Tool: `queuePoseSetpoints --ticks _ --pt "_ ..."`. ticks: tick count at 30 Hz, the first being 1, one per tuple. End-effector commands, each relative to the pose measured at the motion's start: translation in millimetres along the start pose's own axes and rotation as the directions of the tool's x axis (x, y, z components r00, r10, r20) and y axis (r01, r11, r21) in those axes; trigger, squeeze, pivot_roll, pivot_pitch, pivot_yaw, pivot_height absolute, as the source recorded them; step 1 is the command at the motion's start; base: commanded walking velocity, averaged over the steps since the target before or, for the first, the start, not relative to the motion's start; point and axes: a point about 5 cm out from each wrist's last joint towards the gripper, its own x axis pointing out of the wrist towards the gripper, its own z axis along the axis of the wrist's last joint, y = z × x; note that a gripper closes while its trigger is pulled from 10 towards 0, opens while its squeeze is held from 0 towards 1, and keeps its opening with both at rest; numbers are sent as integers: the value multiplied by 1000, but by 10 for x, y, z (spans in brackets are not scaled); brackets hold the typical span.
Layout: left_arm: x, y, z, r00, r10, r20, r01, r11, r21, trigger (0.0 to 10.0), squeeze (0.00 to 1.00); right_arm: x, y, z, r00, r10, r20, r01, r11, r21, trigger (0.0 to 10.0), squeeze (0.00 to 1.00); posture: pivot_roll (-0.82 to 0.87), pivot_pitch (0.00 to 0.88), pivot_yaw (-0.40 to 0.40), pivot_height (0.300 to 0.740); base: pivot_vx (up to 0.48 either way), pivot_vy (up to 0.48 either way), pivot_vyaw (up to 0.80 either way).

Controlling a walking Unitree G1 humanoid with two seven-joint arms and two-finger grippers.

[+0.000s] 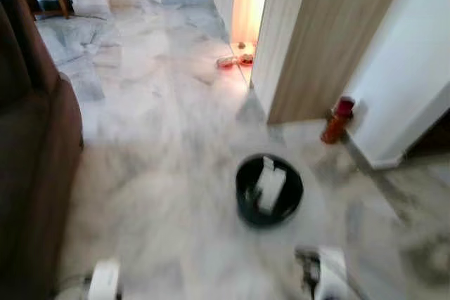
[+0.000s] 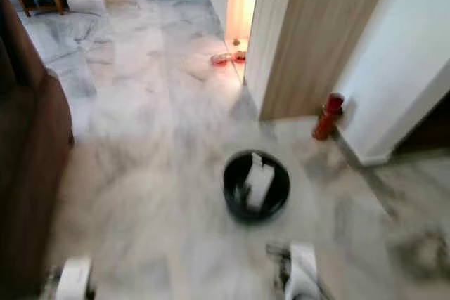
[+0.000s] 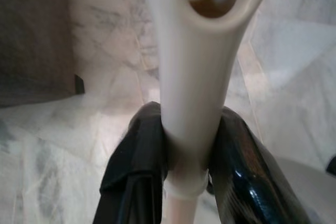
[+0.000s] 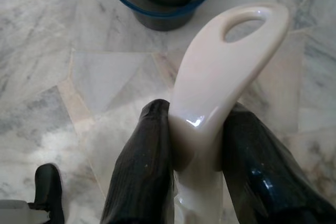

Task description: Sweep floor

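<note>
A cream handle [image 3: 194, 77] is pinched by the left tool [image 3: 191, 145], another [image 4: 220, 82] by the right tool [image 4: 197, 145]; both are best kept firmly clamped near the black bucket [image 1: 268, 189]

Frame blurred. Grey-white marble floor [image 2: 155, 173]. Black round bin [image 2: 256, 185] on the floor, centre-right, holding white items. Red bottle [image 2: 328, 116] upright where the wood-panel cabinet [image 2: 316, 33] meets the white wall [image 2: 401, 68]. Lit opening beside the cabinet, red bowls [image 2: 228, 57] on the floor at its foot. Dark brown sofa [image 2: 28, 159] along the left edge. Two white handle tops at the bottom edge: one left [image 2: 74, 280], one right [image 2: 302, 272].
</note>
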Motion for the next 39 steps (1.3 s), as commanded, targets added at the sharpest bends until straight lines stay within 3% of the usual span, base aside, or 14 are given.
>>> queuePoseSetpoints --ticks 1,11,14,21,22,27,33,35,37,39 --pt "-23 6 -58 1000 3 -10 -2 1000 4 10000 0 8 -34 77 999 -22 41 20 999 36 10000 0 119 92 -82 740 0 0 0" --pt "-21 110 -10 999 32 21 -32 999 -4 10000 0 34 -128 354 989 -48 141 51 999 -16 10000 0 121 95 -84 740 0 0 0" --pt "9 216 195 991 64 119 -62 998 -15 10000 0 41 -204 633 968 -75 240 98 992 -85 10000 0 125 88 -89 740 0 0 0" --pt "-1 384 384 969 106 224 -111 994 13 10000 0 35 -207 983 928 -75 365 139 978 -154 10000 0 128 81 -90 740 0 0 0" --pt "-12 458 491 952 122 280 -133 991 22 10000 0 28 -203 1063 916 -69 395 147 975 -170 10000 0 131 81 -91 740 0 0 0" --pt "-37 591 708 915 150 373 -172 985 24 10000 0 15 -195 1166 898 -59 437 161 966 -200 10000 0 138 81 -93 740 0 0 0" --pt "-158 828 1290 793 195 577 -251 968 18 10000 0 -41 -223 1420 831 -91 549 246 945 -217 10000 0 146 77 -91 740 0 0 0" --pt "-220 857 1522 739 202 642 -266 964 3 10000 0 -76 -218 1571 790 -103 604 274 941 -198 10000 0 145 76 -90 740 0 0 0" --pt "-250 859 1612 717 203 667 -273 962 0 10000 0 -92 -209 1633 772 -104 627 283 940 -192 10000 0 145 76 -90 740 0 0 0" --pt "-301 826 1780 672 204 712 -274 962 -17 10000 0 -128 -176 1764 732 -99 674 283 944 -169 10000 0 144 75 -91 740 0 0 0"
